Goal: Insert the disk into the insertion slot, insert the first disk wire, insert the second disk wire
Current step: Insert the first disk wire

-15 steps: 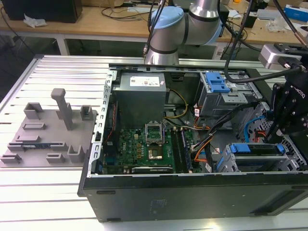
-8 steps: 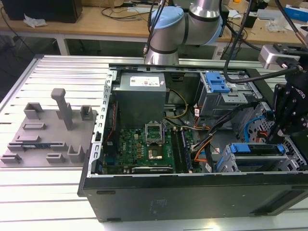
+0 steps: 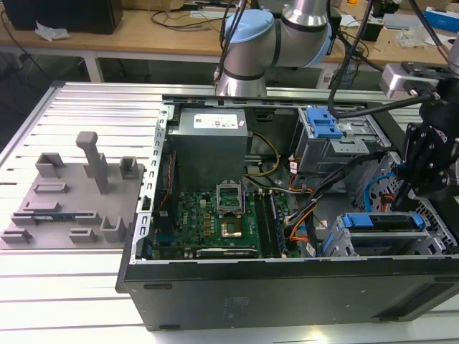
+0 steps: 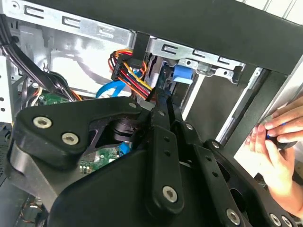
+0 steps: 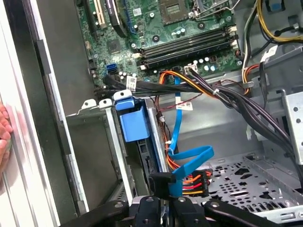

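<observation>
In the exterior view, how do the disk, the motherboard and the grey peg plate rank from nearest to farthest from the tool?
1. The disk, right beside the tool, at the exterior view's right.
2. The motherboard, in the middle of the open case.
3. The grey peg plate, outside the case, at the exterior view's far left.

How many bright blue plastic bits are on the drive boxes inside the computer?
2. One blue latch sits on the taller bay unit at the exterior view's upper right; one blue disk carrier sits in the drive cage lower down. Others may be hidden.
</observation>
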`<move>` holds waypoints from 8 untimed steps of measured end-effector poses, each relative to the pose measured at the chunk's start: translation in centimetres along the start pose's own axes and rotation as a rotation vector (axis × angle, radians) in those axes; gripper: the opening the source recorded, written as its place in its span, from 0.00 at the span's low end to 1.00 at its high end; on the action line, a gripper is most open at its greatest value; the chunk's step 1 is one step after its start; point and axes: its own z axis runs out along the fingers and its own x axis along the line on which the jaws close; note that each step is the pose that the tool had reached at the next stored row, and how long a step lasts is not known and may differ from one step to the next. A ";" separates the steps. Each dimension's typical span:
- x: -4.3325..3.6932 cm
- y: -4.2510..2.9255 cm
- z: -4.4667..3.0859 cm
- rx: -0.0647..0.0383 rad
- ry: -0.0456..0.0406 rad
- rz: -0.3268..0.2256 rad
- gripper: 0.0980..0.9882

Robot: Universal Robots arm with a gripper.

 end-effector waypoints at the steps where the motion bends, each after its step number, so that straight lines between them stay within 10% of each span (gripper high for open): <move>1: 0.00 0.01 0.00 0.002 0.0005 -0.011 0.07; 8: 0.00 0.02 0.00 0.008 0.0014 -0.052 0.07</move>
